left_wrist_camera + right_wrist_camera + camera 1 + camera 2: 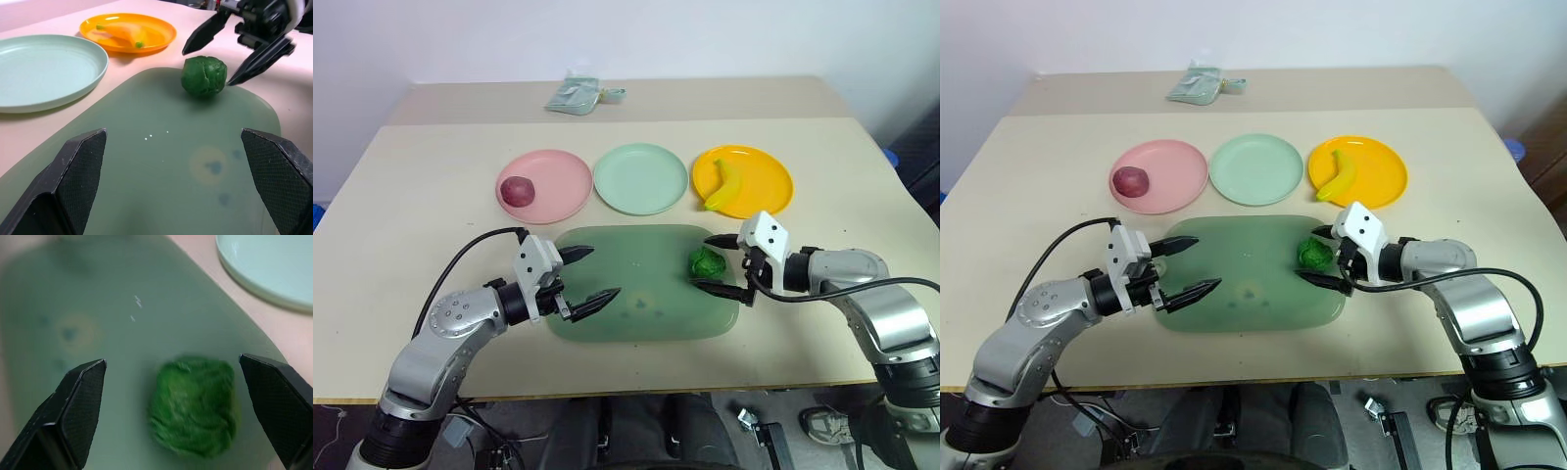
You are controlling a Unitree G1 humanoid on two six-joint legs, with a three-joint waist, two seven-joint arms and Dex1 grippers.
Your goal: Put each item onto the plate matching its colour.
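- Right gripper point(723, 264), jaws wide and empty, brackets the green broccoli lump point(707, 261) on the translucent mat point(636, 304), positioned to grasp it for the mint plate point(641, 177).
- Left gripper point(590, 273) hovers, jaws wide, empty.
- Red ball point(518, 190) sits on the pink plate point(563, 166), banana point(724, 184) on the yellow plate point(769, 174).

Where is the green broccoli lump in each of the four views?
Left eye view: broccoli lump on the green mat, right part, by the right gripper.
Right eye view: the same, right of centre.
Left wrist view: upper middle, on the mat.
Right wrist view: lower middle, between the fingers.
Shared landmark: mint green plate.
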